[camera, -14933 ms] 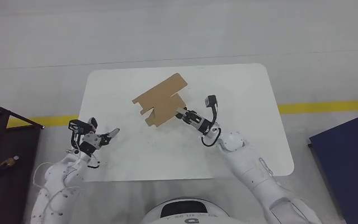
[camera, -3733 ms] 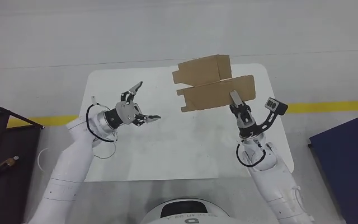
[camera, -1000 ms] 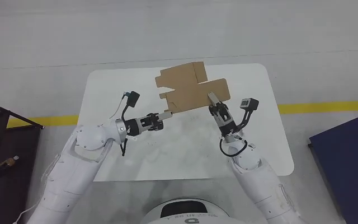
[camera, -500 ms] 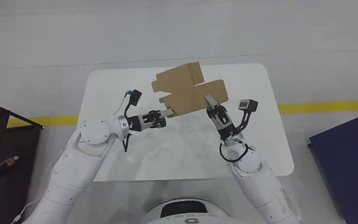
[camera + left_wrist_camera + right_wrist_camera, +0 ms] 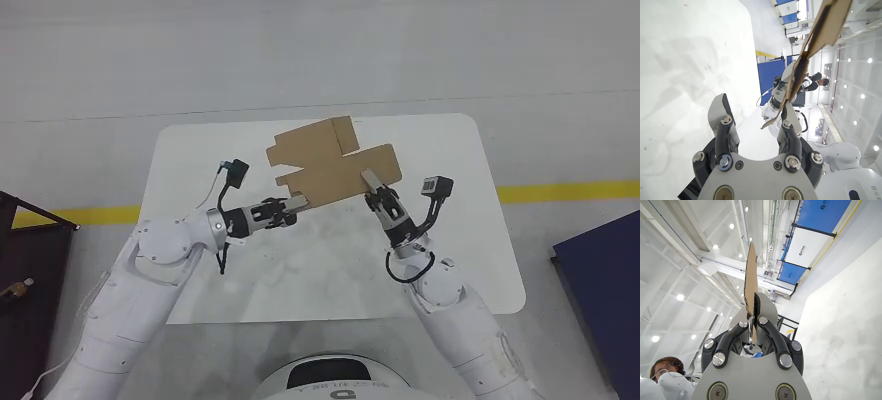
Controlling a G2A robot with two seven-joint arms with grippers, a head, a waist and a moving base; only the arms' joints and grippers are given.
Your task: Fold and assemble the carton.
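The flat carton (image 5: pixel 330 165) is hanging in the air above the far part of the white table (image 5: pixel 200 160), in the upper centre of the top view. Its long axis is running almost left to right across the frame, rising a little toward the right. The right gripper (image 5: pixel 372 190) is holding it at the lower edge, near the right end. In the right wrist view both fingers are pressing together on the cardboard, which is standing edge-on out of them. The left gripper (image 5: pixel 296 203) is pointing toward the right of the frame, at the lower left corner of the carton, so this arm is the nearer one to the free end. In the left wrist view its fingers (image 5: pixel 725 108) are standing wide apart. The corner of the carton is lying against the inner side of one finger and is well apart from the other, so nothing is being gripped there. As I judge it, the coming move is depending on this: the board is sitting at one side of the gap, not in the middle.
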